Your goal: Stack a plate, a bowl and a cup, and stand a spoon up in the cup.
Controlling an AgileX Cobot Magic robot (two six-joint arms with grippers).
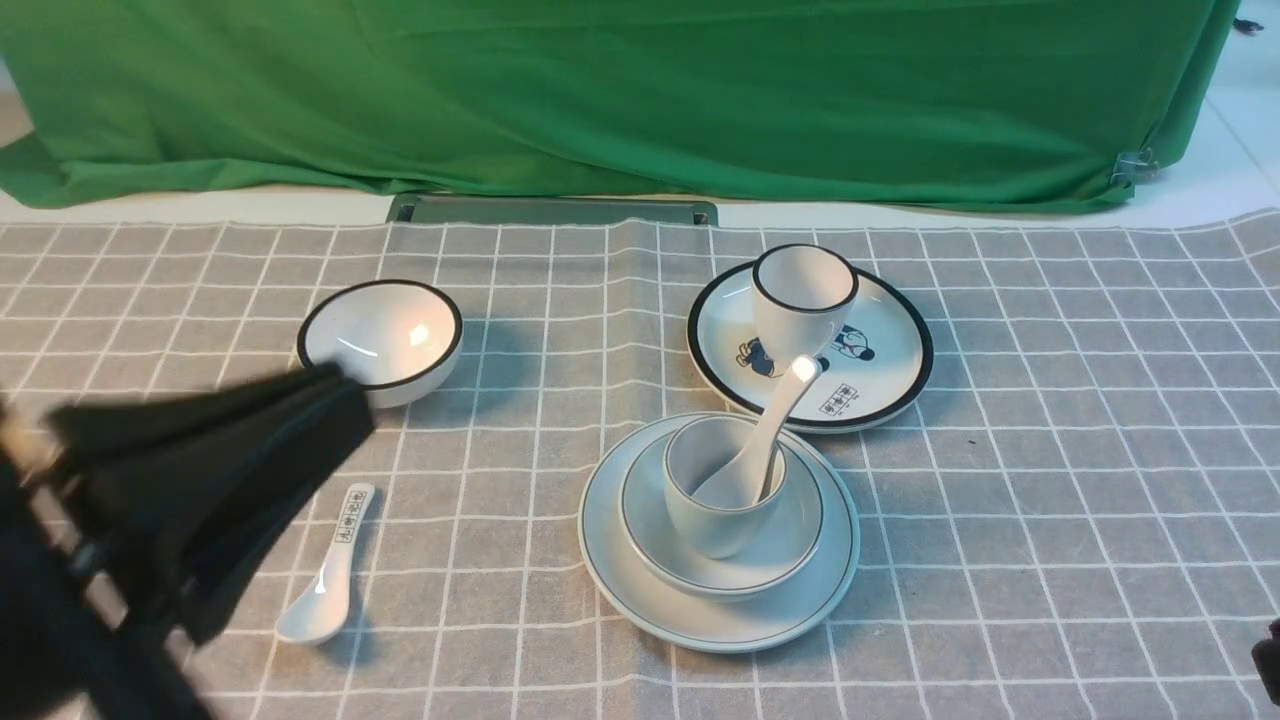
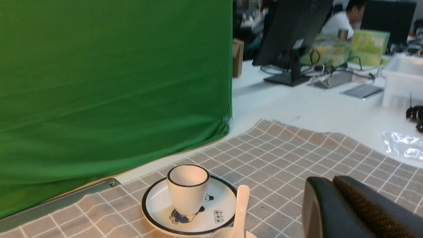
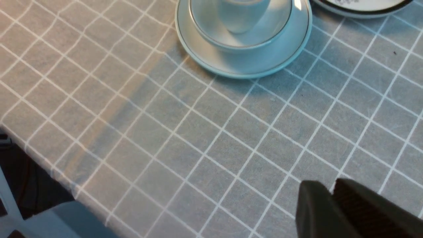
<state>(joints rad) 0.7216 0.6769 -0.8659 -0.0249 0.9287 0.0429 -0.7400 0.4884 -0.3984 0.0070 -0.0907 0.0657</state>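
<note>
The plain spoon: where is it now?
In the front view, the plain spoon stands in the cup, right of centre, just in front of the cartoon plate.

Markings noted on two items only; none legible.

Found a small boxed strip of dark printed characters on the black-rimmed plate (image 1: pixel 880 375), near its front edge beside the cartoon figures; seen again in the left wrist view (image 2: pixel 218 216), too small to read in either. Found a similar boxed strip of characters along the handle of the loose white spoon (image 1: pixel 330 575) lying on the checked cloth; likewise too small to read. Recorded no wording, brand, number or sign on any other dish in view. Observed green boards or packages on the far desk (image 2: pixel 368 46) in the left wrist view; too blurred to make out lettering.
</note>
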